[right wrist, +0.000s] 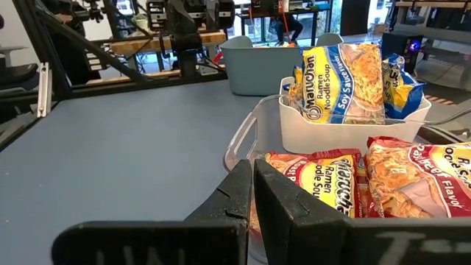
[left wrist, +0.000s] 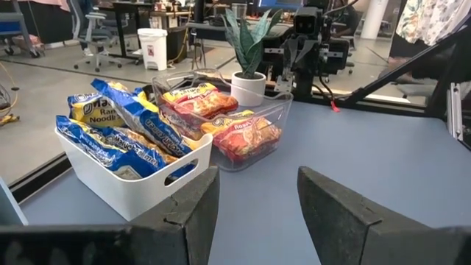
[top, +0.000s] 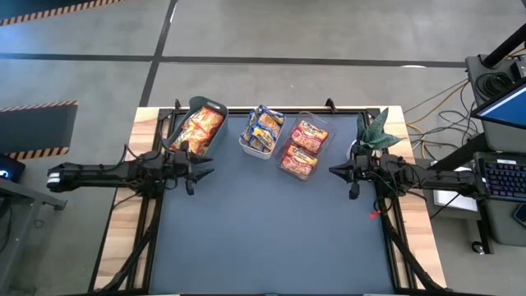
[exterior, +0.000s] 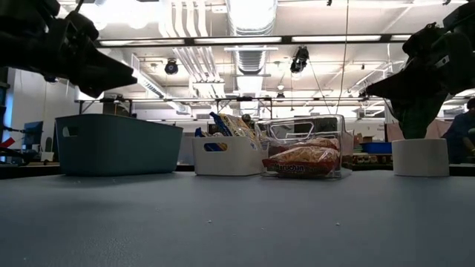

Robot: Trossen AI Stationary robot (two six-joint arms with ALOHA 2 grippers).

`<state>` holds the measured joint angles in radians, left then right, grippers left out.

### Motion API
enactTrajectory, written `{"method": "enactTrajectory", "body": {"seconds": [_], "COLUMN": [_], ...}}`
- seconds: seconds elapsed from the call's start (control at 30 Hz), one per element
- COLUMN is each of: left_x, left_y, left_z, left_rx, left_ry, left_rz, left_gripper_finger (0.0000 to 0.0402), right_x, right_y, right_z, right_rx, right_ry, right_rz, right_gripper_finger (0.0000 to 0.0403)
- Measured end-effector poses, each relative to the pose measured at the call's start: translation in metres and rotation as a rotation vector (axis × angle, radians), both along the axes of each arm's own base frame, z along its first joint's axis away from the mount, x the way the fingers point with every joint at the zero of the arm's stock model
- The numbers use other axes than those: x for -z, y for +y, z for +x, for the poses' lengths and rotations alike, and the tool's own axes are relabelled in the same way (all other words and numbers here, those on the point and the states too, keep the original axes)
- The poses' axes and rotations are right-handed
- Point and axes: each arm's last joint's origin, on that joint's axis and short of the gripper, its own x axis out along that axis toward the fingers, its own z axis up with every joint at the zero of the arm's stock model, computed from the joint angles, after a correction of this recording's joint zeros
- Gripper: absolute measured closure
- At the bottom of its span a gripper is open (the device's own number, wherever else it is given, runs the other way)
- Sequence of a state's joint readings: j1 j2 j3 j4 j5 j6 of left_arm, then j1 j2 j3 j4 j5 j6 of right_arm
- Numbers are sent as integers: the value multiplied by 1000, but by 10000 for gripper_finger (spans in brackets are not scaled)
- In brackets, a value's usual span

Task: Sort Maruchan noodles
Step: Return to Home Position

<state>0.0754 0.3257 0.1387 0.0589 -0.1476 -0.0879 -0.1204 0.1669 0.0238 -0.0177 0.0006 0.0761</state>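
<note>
The noodle packets lie in three bins along the table's far edge. Orange packets (top: pixel 200 127) fill the grey-green bin (top: pixel 215 107). Blue-and-yellow packets (top: pixel 265 127) stand in the white bin (left wrist: pixel 125 191). Red-and-whitish packets (top: pixel 302 148) lie flat in the clear bin (right wrist: pixel 239 140). My left gripper (top: pixel 205 168) hovers open above the table, just near of the grey-green bin. My right gripper (top: pixel 334 170) hovers shut to the right of the clear bin. Neither gripper holds anything.
A green plant in a white pot (top: pixel 376 131) stands at the table's far right corner, close behind my right gripper. The dark mat (top: pixel 271 238) stretches from the bins to the near edge. Cables and a red tag (top: pixel 375 214) lie by the right arm.
</note>
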Motion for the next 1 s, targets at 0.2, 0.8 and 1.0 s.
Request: {"method": "enactTrajectory", "body": {"seconds": [0.2,0.8,1.0], "left_x": [2,5,5], "left_y": [0,0,0], "left_z": [1,5,5], "left_rx": [0,0,0], "left_ry": [17,54,57], "left_rz": [-1,-4,-4], "left_gripper_finger": [235,235,235], "right_x": [0,0,0], "right_y": [0,0,0], "right_z": [0,0,0], "right_rx": [0,0,0], "right_ry": [0,0,0], "right_rz": [1,0,1], "right_gripper_finger": [394,394,394]}}
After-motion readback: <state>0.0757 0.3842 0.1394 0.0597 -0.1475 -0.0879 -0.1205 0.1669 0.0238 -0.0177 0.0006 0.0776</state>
